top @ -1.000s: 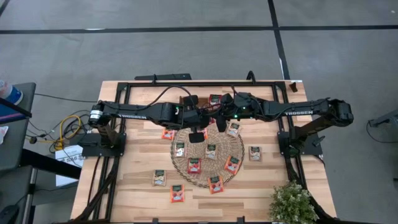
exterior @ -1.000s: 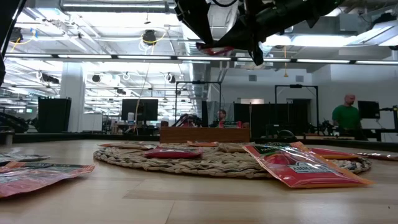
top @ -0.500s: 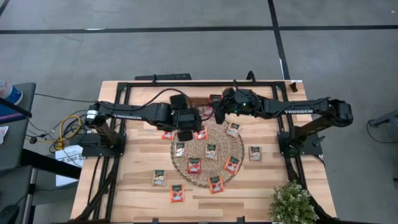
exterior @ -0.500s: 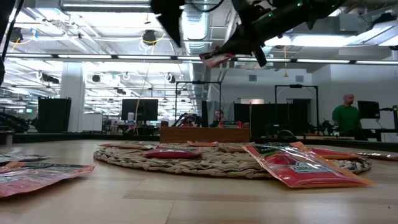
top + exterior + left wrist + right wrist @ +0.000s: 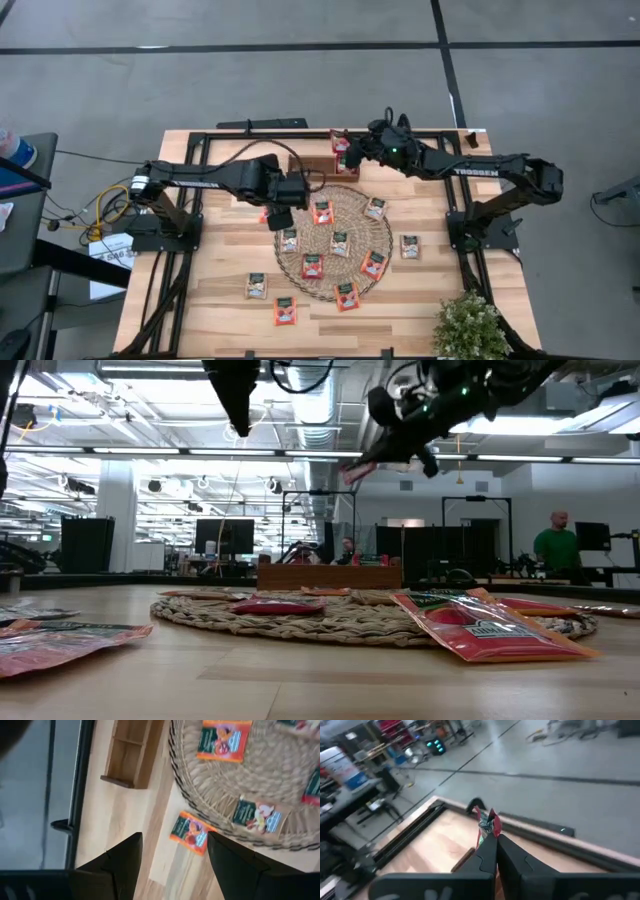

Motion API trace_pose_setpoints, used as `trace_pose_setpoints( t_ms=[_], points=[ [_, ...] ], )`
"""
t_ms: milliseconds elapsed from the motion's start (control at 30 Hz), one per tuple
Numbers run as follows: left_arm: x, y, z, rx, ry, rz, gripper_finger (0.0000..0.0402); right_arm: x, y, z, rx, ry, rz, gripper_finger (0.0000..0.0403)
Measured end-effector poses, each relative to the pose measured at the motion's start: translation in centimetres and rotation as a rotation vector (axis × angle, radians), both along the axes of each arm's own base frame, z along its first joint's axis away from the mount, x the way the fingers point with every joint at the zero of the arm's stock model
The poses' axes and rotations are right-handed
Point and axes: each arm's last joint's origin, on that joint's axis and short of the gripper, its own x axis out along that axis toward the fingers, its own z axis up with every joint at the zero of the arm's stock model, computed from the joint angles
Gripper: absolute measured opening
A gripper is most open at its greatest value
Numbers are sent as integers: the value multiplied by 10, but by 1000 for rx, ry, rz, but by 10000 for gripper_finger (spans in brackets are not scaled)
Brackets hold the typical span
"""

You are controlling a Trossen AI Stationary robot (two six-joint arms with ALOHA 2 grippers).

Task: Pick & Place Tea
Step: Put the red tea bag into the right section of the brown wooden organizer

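Observation:
Several tea packets lie flat on the round woven mat (image 5: 335,250), among them a red-orange one (image 5: 322,212); others lie on the table (image 5: 409,246). My right gripper (image 5: 492,842) is shut on one red tea packet (image 5: 358,470), high above the table's far edge by the wooden tray (image 5: 312,165). My left gripper (image 5: 172,855) hangs open and pointing down over the mat's left rim. Below its fingers, a red-orange packet (image 5: 190,832) lies flat on the table. My right gripper pinches the red packet's edge (image 5: 489,831) between its two fingertips. The fingers reach out nearly level toward the table's far edge. The packet stands on edge beyond the fingertips, lifted clear of the table and the tray.
The wooden compartment tray (image 5: 132,752) stands at the far side, just beyond the mat (image 5: 260,780). A black frame (image 5: 200,150) runs around the tabletop. A potted plant (image 5: 468,325) stands at the near right corner. A person (image 5: 553,545) stands in the room behind.
My left gripper has drawn away from the red packet that both grippers met at, going toward the table's left edge and tipping down. My right gripper has swung toward the far edge with the packet, which stays lifted clear.

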Motion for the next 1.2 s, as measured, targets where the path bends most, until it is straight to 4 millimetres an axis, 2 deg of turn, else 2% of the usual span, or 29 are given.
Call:
trace_pose_setpoints(
  t_ms=[67, 200, 333, 433, 667, 867, 1067, 1200],
  points=[
    [-9, 4, -1, -18, -57, 9, 216, 2, -4, -10, 21, 4, 31, 0],
    [-37, 10, -8, -109, -203, 11, 216, 5, -10, -50, 117, 80, 6, 0],
    [-70, 12, -19, -187, -388, 31, 216, 7, -18, -70, 140, 27, 10, 0],
    [-92, 12, -27, -227, -528, 43, 216, 6, -24, -85, 161, 52, -7, 0],
    [-129, 12, -48, -260, -843, 31, 216, 2, -36, -87, 97, 90, -18, 0],
    [-155, 11, -67, -310, -984, 72, 216, -2, -36, -85, 80, 127, -12, 0],
    [-164, 11, -75, -328, -1022, 78, 216, -3, -19, -97, 72, 183, -5, 0],
    [-164, 11, -76, -326, -1018, 78, 216, -7, -18, -103, 63, 197, -38, 0]
  ],
)
